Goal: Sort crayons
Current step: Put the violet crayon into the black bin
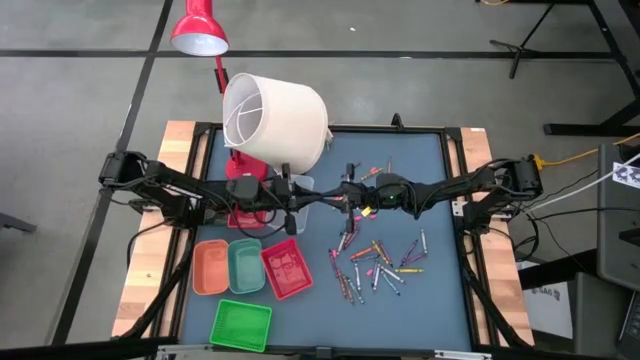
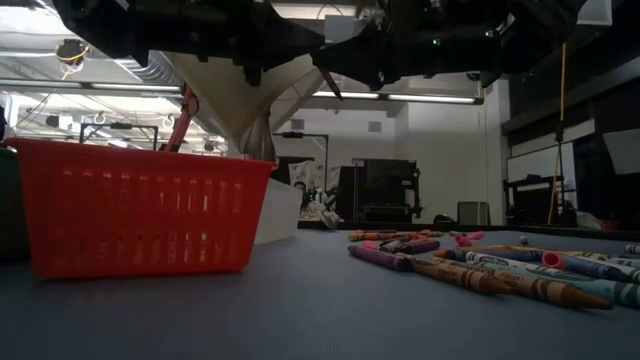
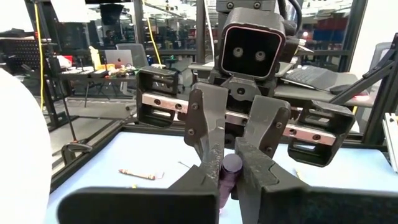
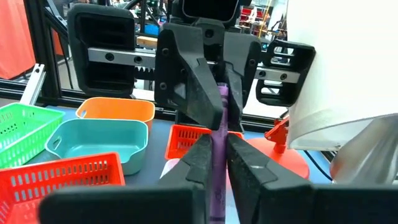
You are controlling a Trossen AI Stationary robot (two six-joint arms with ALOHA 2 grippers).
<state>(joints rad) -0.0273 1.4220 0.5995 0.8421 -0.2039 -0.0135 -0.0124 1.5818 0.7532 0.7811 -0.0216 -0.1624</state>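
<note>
A purple crayon [image 4: 219,124] is held level in mid-air over the table's middle, between both grippers, which face each other tip to tip. My left gripper [image 3: 227,186] comes from the table's left and is shut on one end. My right gripper [image 4: 217,163] comes from the right and is shut on the other end. In the high view they meet near the left gripper [image 1: 322,198] and right gripper [image 1: 345,198]. Many loose crayons [image 1: 375,265] lie flat on the blue mat below and toward the near right. My left gripper pinches the purple crayon's left end [image 4: 221,93] between its two fingers, level, from the table's left, fingers lying along it. The crayon is clear of the table. My right gripper has the crayon's right part [image 4: 216,174] between its two fingers [image 3: 208,146], level, from the table's right, fingers along the crayon; the crayon's round end [image 3: 232,164] shows between them.
Orange tray [image 1: 210,267], teal tray [image 1: 246,265], red basket [image 1: 286,268] and green basket [image 1: 241,325] stand at the near left. A tipped white lampshade [image 1: 272,118] on a red base [image 1: 243,215] stands behind the left arm. A red lamp head [image 1: 200,30] is beyond the table.
</note>
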